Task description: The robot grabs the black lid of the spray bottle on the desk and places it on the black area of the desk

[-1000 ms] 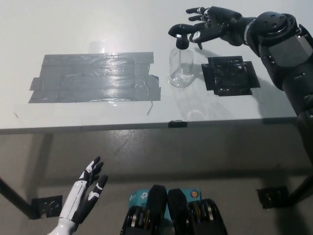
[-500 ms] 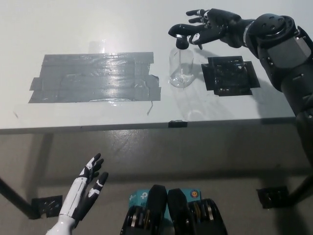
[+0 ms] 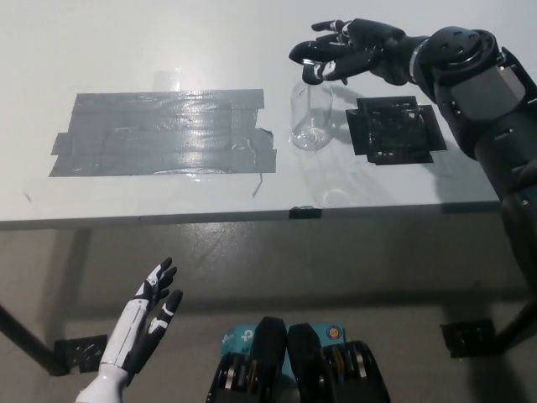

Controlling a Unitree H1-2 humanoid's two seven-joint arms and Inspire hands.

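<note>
Closer now comes the black right hand (image 3: 352, 46), having dipped slightly over the last second with its fingers already over the black lid (image 3: 312, 60), which sits on top of the clear spray bottle (image 3: 310, 117). Fingers are curled loosely around the lid's right side and top, still apart rather than clamped, and whether they actually touch the lid is hard to tell from this angle. The bottle stands upright on the white desk (image 3: 151, 42), between the large patch of grey tape (image 3: 159, 134) on its left and the black area (image 3: 393, 128) just beside it on its right. That black square lies bare, under the right forearm. Down at the lower left, the white left hand (image 3: 143, 323) hangs below the desk's near edge, fingers spread and holding nothing, a touch higher in the picture than it was a second ago. The lid has not left the bottle yet.
</note>
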